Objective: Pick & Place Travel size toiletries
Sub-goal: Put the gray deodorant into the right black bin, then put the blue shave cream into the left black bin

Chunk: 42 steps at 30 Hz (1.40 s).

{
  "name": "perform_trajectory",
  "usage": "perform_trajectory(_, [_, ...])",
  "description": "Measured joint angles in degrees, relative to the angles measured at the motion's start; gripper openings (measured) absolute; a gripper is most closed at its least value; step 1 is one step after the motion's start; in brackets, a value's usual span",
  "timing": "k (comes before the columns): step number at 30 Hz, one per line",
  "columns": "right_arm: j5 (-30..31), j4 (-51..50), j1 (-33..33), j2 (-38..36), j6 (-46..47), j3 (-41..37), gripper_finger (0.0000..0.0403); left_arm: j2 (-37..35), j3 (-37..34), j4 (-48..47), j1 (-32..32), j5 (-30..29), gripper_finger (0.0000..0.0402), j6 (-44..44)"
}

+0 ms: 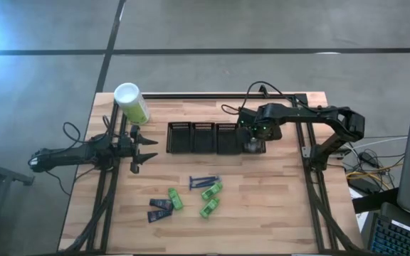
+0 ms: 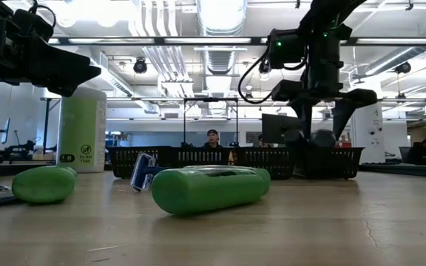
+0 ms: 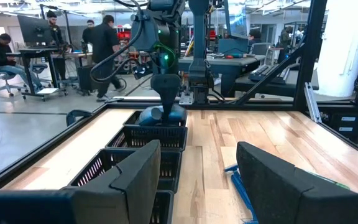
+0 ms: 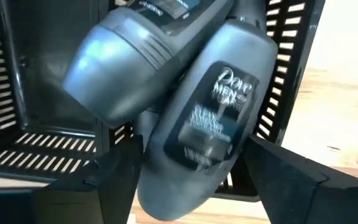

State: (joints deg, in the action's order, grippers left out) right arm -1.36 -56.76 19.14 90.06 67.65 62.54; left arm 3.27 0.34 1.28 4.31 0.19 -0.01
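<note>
My left gripper (image 1: 146,151) hangs over the left side of the light wooden table (image 1: 276,213), fingers spread apart and holding nothing. Just behind it, near the table's back-left corner, stands the tall pale-green canister (image 1: 131,102) with its white cap. A row of black mesh bins (image 1: 192,137) sits along the middle of the table, nearer the back edge.

In front of the bins the loose toiletries lie on the wood: two dark navy tubes (image 1: 160,209) to the front left, a green tube (image 1: 176,200) beside them, thin blue razors (image 1: 203,181) just behind, and two more green tubes (image 1: 211,199) on the right.

My right gripper (image 1: 252,145) is over the rightmost bin, its fingers set either side of a grey oval bottle (image 4: 201,124); whether they press on it I cannot tell. A second grey bottle (image 4: 129,62) lies in the bin, touching the first.

Beyond the table, the floor is grey with dark lines. At table height I see a bright workshop with ceiling pipes, desks and monitors, and a person (image 2: 212,138) seated behind the bins.
</note>
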Motion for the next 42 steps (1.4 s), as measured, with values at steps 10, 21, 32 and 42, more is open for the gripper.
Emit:
perform_trajectory(10, [0.0, -0.4, -1.1, -1.0, -0.1, 0.0, 0.0322, 0.0, 0.0, 0.0, 0.0, 0.0, 0.0218, 0.0])
perform_trajectory(21, [1.3, -2.8, -9.2, -4.5, 5.8, 0.1, 0.0354, 0.0, 0.0, 0.0, 0.0, 0.0, 0.0218, 0.0])
perform_trajectory(32, [3.0, 4.7, -20.6, -4.6, 13.2, 2.3, 0.0334, 0.0, 0.0, 0.0, 0.0, 0.0, 0.0218, 0.0])
perform_trajectory(42, [9.1, 10.1, -31.9, -4.6, 23.9, 3.0, 0.0347, 0.0, 0.0, 1.8, 0.0, -0.8, 0.0218, 3.2])
